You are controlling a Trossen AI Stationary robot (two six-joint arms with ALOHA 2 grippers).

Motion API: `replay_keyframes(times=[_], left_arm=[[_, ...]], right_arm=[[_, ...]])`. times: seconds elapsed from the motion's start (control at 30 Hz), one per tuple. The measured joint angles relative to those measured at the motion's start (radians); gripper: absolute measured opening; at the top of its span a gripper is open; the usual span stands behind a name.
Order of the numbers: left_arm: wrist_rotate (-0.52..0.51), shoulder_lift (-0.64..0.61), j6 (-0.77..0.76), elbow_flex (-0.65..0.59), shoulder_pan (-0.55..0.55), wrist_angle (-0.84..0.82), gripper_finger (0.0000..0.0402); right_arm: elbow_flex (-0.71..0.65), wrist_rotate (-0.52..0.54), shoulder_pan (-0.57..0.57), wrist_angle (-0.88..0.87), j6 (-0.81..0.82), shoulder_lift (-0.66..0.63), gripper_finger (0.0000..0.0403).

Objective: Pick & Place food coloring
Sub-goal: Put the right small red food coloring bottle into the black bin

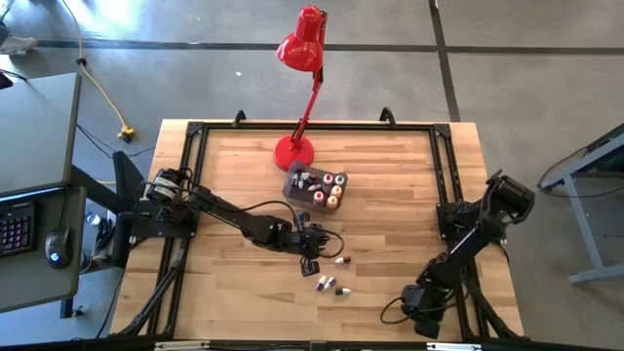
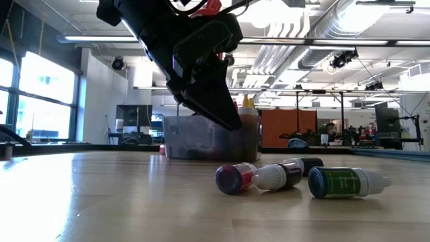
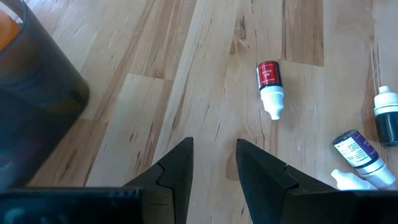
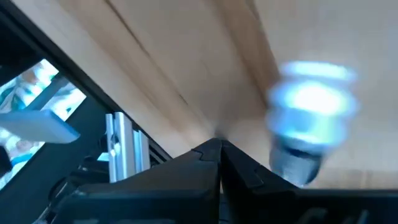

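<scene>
Green white-capped squeeze bottle (image 2: 346, 182) lies on wooden table (image 1: 390, 195); left gripper (image 3: 213, 163) hovers empty, fingers parted; right gripper (image 4: 219, 146) closed

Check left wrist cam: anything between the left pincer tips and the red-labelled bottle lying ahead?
Nothing. In the left wrist view only bare wooden tabletop separates the open left pincer from the small red-labelled squeeze bottle with a white cap; it lies flat.

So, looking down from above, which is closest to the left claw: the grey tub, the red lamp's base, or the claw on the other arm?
1. Grey tub, just beyond the left gripper.
2. Red lamp's base, behind the tub.
3. Right gripper, at the table's near right corner.
</scene>
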Motion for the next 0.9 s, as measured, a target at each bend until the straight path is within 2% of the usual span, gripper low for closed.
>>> replay_keyframes(times=[0.3, 0.47, 0.63, 0.8, 0.9], left_arm=[[0.000, 0.000, 0.000, 0.000, 0.000, 0.000, 0.0120], [0.000, 0.000, 0.000, 0.000, 0.000, 0.002, 0.0120], [0.001, 0.000, 0.000, 0.000, 0.000, 0.004, 0.0120], [0.018, 0.000, 0.000, 0.000, 0.000, 0.000, 0.0120], [0.019, 0.000, 0.000, 0.000, 0.000, 0.000, 0.0120]], right_arm=[[0.013, 0.016, -0.143, -0.156, -0.231, -0.012, 0.0000], [0.110, 0.163, -0.184, -0.344, -0.310, -0.097, 0.0000], [0.231, 0.332, -0.161, -0.649, -0.376, -0.158, 0.0000], [0.287, 0.376, -0.100, -0.641, -0.433, -0.165, 0.0004], [0.289, 0.370, -0.082, -0.641, -0.374, -0.165, 0.0026]])
